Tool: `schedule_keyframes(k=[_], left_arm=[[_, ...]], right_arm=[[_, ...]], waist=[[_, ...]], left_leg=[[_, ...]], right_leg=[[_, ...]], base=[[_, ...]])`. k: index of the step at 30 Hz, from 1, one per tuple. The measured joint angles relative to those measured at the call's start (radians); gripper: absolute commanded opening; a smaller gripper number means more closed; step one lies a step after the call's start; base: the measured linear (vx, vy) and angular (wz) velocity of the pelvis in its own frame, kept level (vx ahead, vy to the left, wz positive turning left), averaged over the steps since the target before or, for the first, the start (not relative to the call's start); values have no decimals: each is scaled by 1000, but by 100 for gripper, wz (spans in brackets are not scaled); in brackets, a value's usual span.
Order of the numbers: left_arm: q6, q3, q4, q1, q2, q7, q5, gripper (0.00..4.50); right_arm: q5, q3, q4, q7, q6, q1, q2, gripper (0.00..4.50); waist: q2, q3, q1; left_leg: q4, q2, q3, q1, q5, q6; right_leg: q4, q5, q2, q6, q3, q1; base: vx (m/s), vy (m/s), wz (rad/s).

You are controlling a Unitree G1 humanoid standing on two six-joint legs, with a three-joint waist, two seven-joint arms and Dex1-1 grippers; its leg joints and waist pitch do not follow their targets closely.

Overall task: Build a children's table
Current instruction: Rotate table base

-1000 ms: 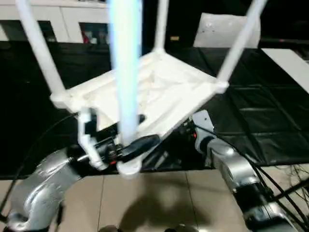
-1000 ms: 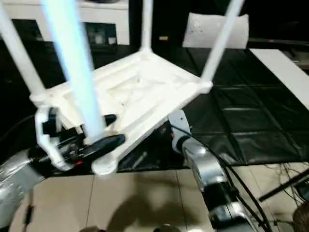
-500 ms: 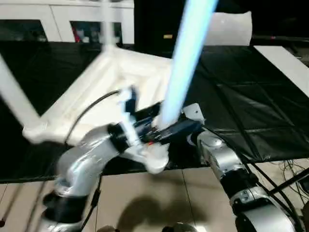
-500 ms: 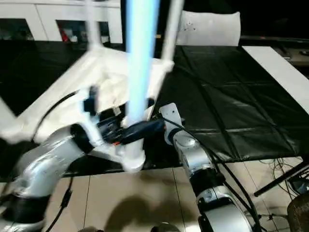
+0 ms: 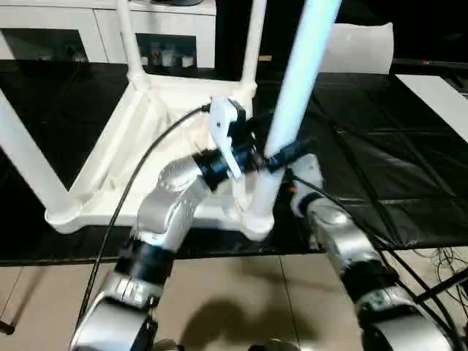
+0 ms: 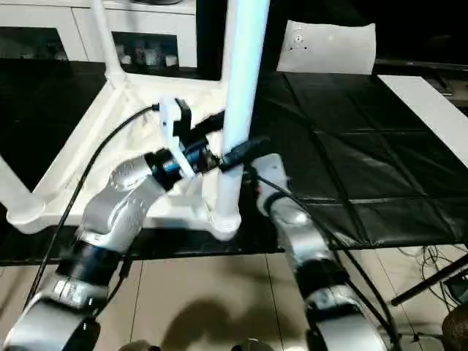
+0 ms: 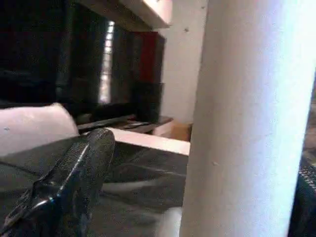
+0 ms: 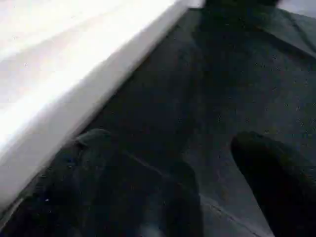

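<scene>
The children's table (image 5: 139, 139) lies upside down on the black cloth, ribbed underside up, with its white legs pointing upward. My left arm reaches across to the nearest leg (image 5: 296, 88) at the front right corner socket (image 5: 252, 219). My left gripper (image 5: 279, 142) is open and straddles that leg. In the left wrist view the leg (image 7: 247, 118) stands beside one black finger (image 7: 74, 182), with a gap between them. My right gripper (image 8: 170, 140) is open and low over the cloth, next to the tabletop's white edge (image 8: 54, 89), just right of that corner.
A white cabinet with glass doors (image 5: 80, 33) stands at the back left. A flat white panel (image 5: 358, 47) leans at the back, and a white board (image 5: 439, 95) lies at the right. The cloth-covered surface ends near me over tiled floor (image 5: 234, 300). Cables (image 5: 439, 270) hang at the lower right.
The upturned table has swung round and come down from a tilt to lie flat on the cloth. My left arm has swept from the left to the centre with the leg between its fingers.
</scene>
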Motion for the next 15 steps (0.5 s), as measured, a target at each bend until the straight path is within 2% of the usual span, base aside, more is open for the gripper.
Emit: schedule_keyframes(k=[4,7,13,15], left_arm=[[-86,5,157,-54,4,96,101,445],[-108,5,210,-47,-8,112,124,445],[-109,21,137,65,-24,98,97,445],[-57,27,2,160,-17,86,55,445]], right_arm=[[1,-26,-59,5,1,50,-28,450],[2,-37,-134,5,12,95,-39,450],[27,-42,-317,15,50,184,-44,450],[46,-45,-408,28,76,223,-44,450]], waist=[[3,-1,-11],[4,-2,-9],[12,-6,-1],[16,-8,0]], left_leg=[[-1,0,-1,-2,0,0],[-1,0,-1,-3,1,1],[0,0,-1,-7,1,2],[-1,1,-1,-9,1,2]], right_leg=[[-3,3,0,5,1,1],[-3,3,0,5,0,-1],[-5,6,0,0,-1,-2],[-6,5,0,1,0,-2]], base=[[0,0,0],[0,0,0],[0,0,0],[0,0,0]])
